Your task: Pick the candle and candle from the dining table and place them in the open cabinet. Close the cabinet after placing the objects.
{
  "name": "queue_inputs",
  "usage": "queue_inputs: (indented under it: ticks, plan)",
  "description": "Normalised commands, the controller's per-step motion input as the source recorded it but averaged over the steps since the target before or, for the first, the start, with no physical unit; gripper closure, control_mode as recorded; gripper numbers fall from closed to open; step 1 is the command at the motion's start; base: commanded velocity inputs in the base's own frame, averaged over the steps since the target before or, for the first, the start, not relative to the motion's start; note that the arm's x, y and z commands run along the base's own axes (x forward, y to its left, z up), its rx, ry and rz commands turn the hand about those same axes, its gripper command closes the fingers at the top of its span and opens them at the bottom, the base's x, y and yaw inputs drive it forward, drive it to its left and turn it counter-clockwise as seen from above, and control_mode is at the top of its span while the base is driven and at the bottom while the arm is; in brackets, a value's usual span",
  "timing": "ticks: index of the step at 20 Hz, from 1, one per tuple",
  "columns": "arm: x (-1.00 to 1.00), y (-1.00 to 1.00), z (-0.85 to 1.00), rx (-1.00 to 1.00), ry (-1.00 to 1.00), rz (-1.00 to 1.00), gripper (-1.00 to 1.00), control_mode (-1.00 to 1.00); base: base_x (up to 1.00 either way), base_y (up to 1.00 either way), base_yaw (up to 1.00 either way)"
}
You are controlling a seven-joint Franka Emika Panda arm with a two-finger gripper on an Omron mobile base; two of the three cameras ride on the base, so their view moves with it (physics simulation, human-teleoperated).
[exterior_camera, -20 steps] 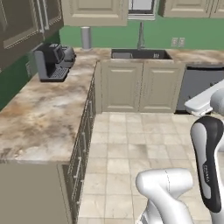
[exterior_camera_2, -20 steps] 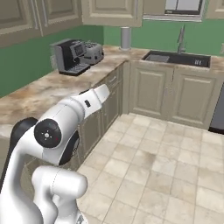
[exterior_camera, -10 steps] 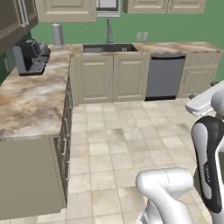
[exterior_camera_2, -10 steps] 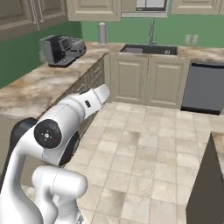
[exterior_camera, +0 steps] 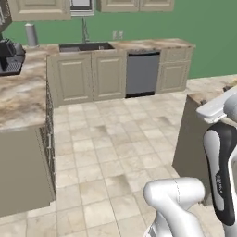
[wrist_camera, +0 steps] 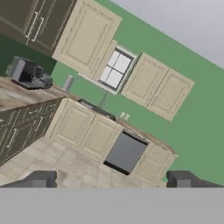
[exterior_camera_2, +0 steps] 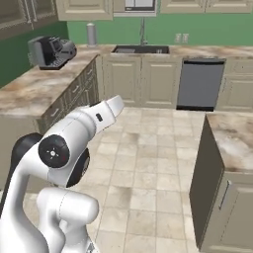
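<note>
The dining table (exterior_camera_2: 233, 141) stands at the right, its mottled marble top over a beige door with a slim handle. In the left base view one corner of the dining table (exterior_camera: 202, 96) shows behind my white arm. Both candles are out of view, and so is the open cabinet. In the hand view my gripper (wrist_camera: 110, 181) is open, its two dark fingertips (wrist_camera: 40, 179) wide apart with nothing between them. It looks across the room at the far wall.
A marble counter (exterior_camera: 18, 102) runs along the left, with a coffee machine (exterior_camera_2: 49, 52) on it. A sink (exterior_camera: 83, 46) and a grey dishwasher (exterior_camera: 142, 74) line the back wall under shut beige wall cabinets (wrist_camera: 87, 37). Tiled floor (exterior_camera: 115, 139) lies between.
The whole picture has slid left, so the base has turned right. The coffee-machine counter has moved to the left edge, while the dishwasher and dining table have come into view. The gripper stays open.
</note>
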Motion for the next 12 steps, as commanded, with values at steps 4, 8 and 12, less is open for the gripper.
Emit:
queue_inputs:
  ticks: [4, 8, 12]
  plan:
    - [0.0, 0.0, 0.0, 0.0, 0.0, 0.0, -1.0, 1.0, -0.75, 0.0, -0.27]
    - [0.0, 0.0, 0.0, 0.0, 0.0, 0.0, -1.0, 1.0, -0.14, -0.35, -0.17]
    - [0.0, 0.0, 0.0, 0.0, 0.0, 0.0, -1.0, 1.0, 0.0, -0.73, -0.05]
